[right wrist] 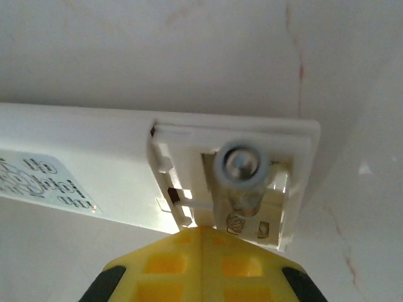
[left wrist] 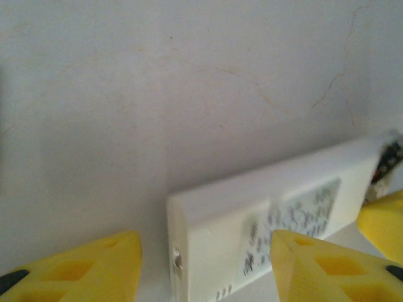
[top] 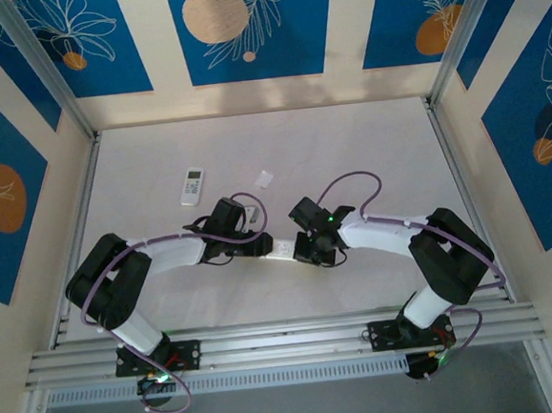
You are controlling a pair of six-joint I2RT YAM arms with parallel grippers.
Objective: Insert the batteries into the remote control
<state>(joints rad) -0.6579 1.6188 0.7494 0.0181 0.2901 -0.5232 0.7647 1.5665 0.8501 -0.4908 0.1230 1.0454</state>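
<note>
Label (right wrist: 44, 182) on the back of the white remote (right wrist: 94, 135): rows of dark print, but too blurred to make out a single word. The left wrist view gives the same smear. The small remote (top: 193, 186) on the worktop (top: 348, 143) has markings too tiny to read.

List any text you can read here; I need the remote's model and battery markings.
Nothing can be quoted.
The label on the back of the remote: print too blurred to read.
The battery: no marking visible on its end.
The second remote: face too small to read.
</note>
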